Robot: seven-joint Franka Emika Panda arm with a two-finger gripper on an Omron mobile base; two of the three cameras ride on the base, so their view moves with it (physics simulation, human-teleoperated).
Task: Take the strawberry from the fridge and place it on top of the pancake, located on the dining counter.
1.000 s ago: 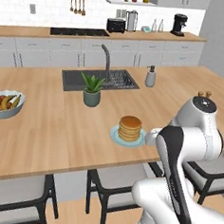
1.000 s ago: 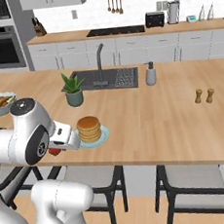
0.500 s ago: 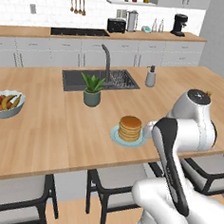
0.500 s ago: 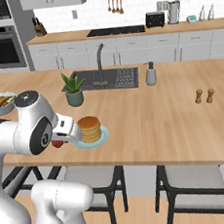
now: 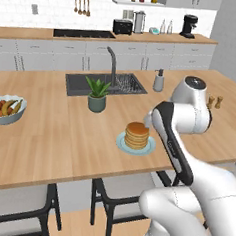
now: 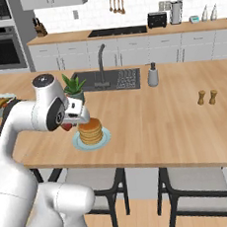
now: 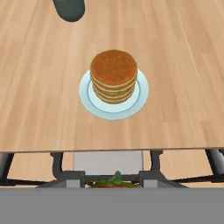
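The pancake [image 7: 113, 72] is a golden-brown stack on a pale bluish plate [image 7: 98, 107], near the front edge of the light-wood dining counter [image 7: 39, 113]. My gripper [image 7: 114, 182] hovers over the counter's edge, short of the plate, and is shut on the strawberry [image 7: 114, 183]. The berry's red body and green top peek up between the fingertips. In the right base view the gripper [image 6: 69, 125] holds the strawberry [image 6: 66, 127] just left of the pancake [image 6: 90, 130]. In the left base view the pancake [image 5: 137, 135] sits beside my arm. The fridge is out of view.
A potted plant [image 5: 97, 96] stands behind the plate, in front of the dark sink [image 5: 105, 84] and tap. A white fruit bowl [image 5: 5, 110] sits at the far left. A soap dispenser [image 5: 158, 81] and two shakers [image 6: 207, 97] stand to the right. Stools [image 7: 107, 164] sit under the counter edge.
My hand has swung up and in toward the plate, carrying the strawberry. The pancake, plate and other objects have stayed put.
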